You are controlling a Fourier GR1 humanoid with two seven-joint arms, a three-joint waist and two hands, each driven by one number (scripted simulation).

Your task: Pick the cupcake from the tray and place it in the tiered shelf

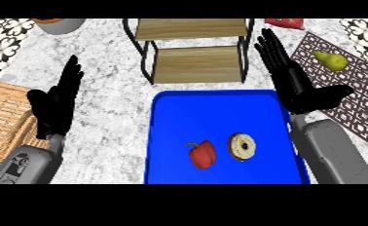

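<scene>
One cupcake [243, 146] on its side on the blue tray [215, 108], just beside one red pepper [203, 154]. One tiered shelf [191, 49] behind the tray. One pear [331, 60] on a mat [338, 86]. Left hand [54, 104], right hand [291, 76]: fingers straight, holding nothing.

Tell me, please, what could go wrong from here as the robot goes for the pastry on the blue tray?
The round pastry lies close beside the red pepper on the blue tray, so the right hand might knock or catch the pepper instead. The tiered shelf has a black frame the hand could clip. Both hands are open; the left hand rests apart.
</scene>
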